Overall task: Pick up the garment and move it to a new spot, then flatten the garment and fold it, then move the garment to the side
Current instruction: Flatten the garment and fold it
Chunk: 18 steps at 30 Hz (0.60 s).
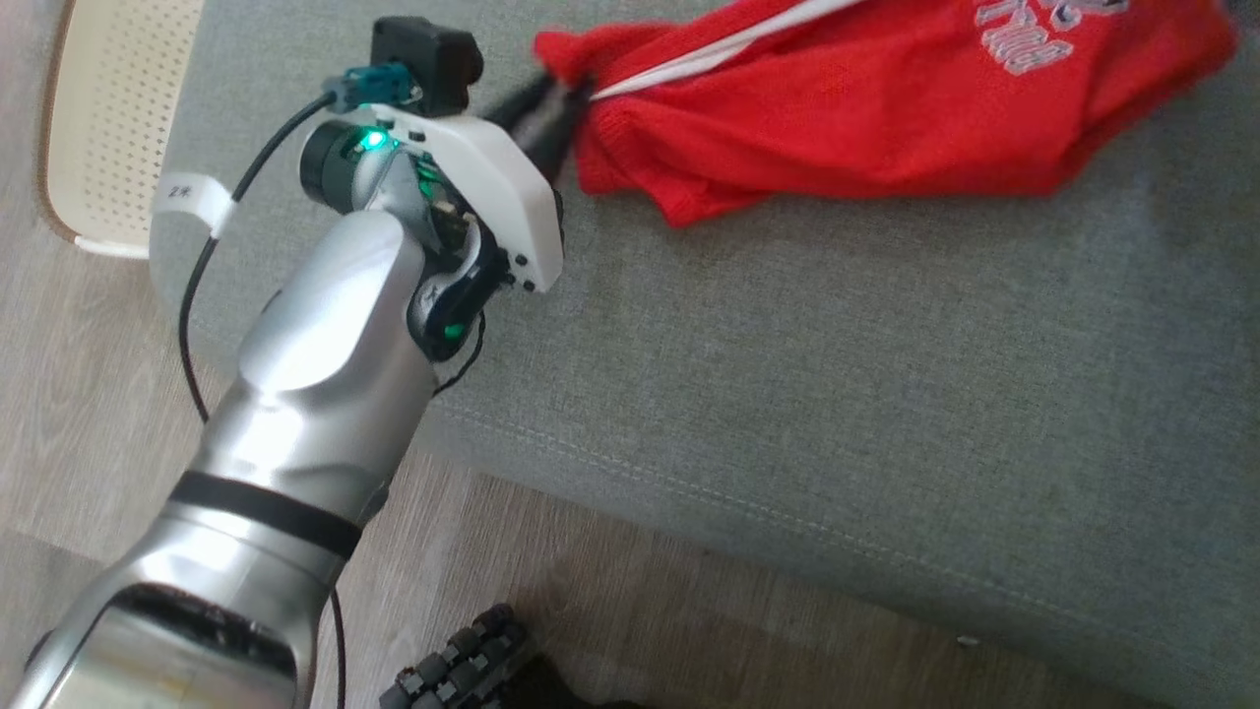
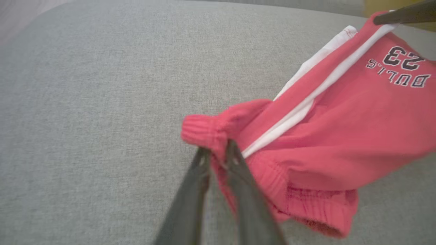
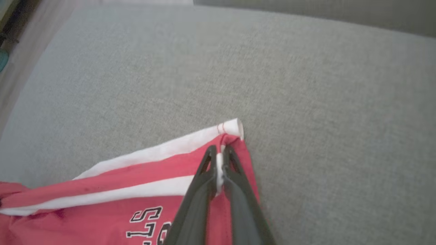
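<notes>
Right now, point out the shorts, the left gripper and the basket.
shorts (image 1: 886, 118), head view, red cloth below the stripe.
left gripper (image 2: 218, 149), left wrist view, between its fingertips.
basket (image 1: 108, 128), head view, perforated wall.

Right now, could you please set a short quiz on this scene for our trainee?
1. True or false: the surface under the garment is bare wood.
2. Which part does the left gripper pinch? A: the gathered ribbed edge. B: the printed number. C: a pocket.
3. Fill in: the right gripper is shut on a corner where a ___ stripe runs.
Key: 1 false, it is a grey fabric cushion; 2 A; 3 white.
</notes>
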Available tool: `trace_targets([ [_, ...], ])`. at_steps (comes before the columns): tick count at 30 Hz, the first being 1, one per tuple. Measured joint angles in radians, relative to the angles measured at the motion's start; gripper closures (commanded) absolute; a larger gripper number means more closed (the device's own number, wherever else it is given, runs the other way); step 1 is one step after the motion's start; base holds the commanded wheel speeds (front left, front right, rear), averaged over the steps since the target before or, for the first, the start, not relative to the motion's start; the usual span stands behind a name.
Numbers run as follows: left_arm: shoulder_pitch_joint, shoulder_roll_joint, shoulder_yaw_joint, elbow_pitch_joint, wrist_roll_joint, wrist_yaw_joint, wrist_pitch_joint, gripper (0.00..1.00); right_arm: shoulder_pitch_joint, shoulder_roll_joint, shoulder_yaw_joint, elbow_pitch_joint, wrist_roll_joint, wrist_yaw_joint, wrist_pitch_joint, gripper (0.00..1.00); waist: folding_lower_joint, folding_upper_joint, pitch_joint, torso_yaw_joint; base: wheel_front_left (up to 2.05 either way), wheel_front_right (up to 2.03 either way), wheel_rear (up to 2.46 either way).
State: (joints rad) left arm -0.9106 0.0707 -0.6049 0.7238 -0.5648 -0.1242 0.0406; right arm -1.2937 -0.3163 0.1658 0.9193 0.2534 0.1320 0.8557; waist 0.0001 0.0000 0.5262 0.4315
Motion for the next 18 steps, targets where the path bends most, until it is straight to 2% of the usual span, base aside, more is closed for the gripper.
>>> trace_targets([
  [8, -0.032, -0.009, 0.006, 0.073, -0.013, 0.0, -0.08, 0.0, -0.032, -0.002, 0.021, 0.096, -0.021, 0.0, -0.094, 0.0, 0.0, 0.0, 0.001, -0.015, 0.0, 0.0, 0.0],
  [12, -0.032, -0.007, 0.029, 0.092, -0.027, 0.012, -0.134, 0.0, -0.032, -0.001, 0.026, 0.106, -0.016, 0.0, -0.187, 0.0, 0.0, 0.0, -0.014, -0.034, 0.0, 0.0, 0.0],
  [18, -0.027, 0.023, 0.058, 0.092, -0.028, 0.046, -0.209, 0.0, -0.009, 0.032, 0.023, 0.079, 0.088, 0.0, -0.359, 0.0, 0.0, 0.0, -0.059, -0.075, 0.0, 0.0, 0.0],
])
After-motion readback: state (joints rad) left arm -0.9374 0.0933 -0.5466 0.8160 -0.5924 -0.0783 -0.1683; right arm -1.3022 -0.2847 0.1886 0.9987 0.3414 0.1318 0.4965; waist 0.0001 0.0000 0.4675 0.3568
